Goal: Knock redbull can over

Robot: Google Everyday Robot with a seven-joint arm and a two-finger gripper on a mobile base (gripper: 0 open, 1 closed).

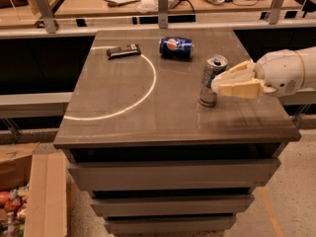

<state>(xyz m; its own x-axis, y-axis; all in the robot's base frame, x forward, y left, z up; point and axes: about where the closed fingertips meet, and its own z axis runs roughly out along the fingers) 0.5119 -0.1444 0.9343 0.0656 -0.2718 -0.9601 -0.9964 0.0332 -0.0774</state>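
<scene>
The redbull can (209, 83), slim and silver with blue panels, stands upright on the right part of the grey table (148, 117). My gripper (220, 82) comes in from the right at the can's mid height. Its cream fingers (242, 89) are closed and hold nothing. Their tips are at the can's right side and seem to touch it.
A blue Pepsi can (176, 47) lies on its side at the back of the table. A dark flat bar (123, 51) lies at the back left. A white arc is marked on the tabletop. A cardboard box (29, 191) stands on the floor at the left.
</scene>
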